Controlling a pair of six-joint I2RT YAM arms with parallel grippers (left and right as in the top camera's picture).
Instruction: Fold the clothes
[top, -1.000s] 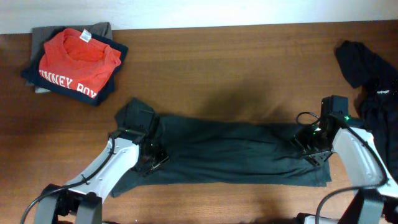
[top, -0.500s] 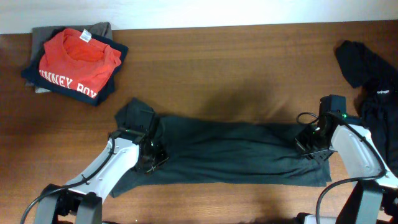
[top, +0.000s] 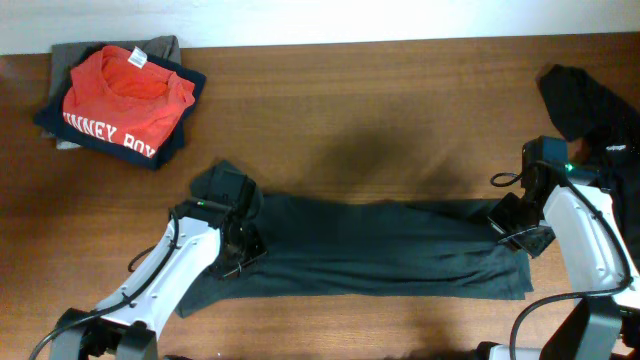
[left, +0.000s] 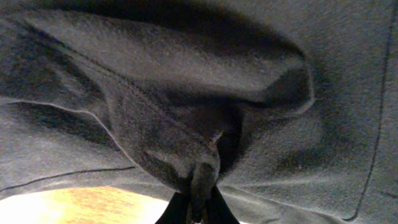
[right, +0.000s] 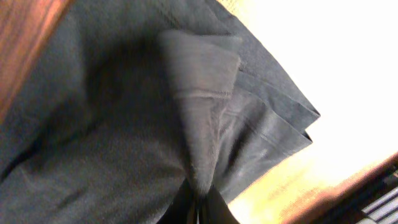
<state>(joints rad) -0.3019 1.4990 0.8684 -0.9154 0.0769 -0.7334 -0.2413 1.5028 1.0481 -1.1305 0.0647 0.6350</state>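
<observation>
On the near half of the wooden table (top: 380, 120), we see the dark charcoal garment (top: 380, 250) drawn out into a long, narrow band. Its long axis runs left to right, parallel to the table's near edge, with one end under each arm. The far edge of the band dips slightly in the middle, and a loose flap of cloth juts away from us at the left end.

The left gripper (top: 243, 250) is closed on the left end. In its wrist view we see a ridge of fabric, with a stitched seam, gathered into a pinch between the fingertips (left: 200, 186). The right gripper (top: 512, 228) is closed on the right end. Its wrist view shows a folded, hemmed corner standing up from the closed jaws, with further layers of the cloth fanned out beside it.

At the far left corner we find a folded stack (top: 120, 100), a red shirt on top of a navy one and a grey one. A heap of black garments (top: 590, 110) lies at the right edge, just beyond the right arm.
</observation>
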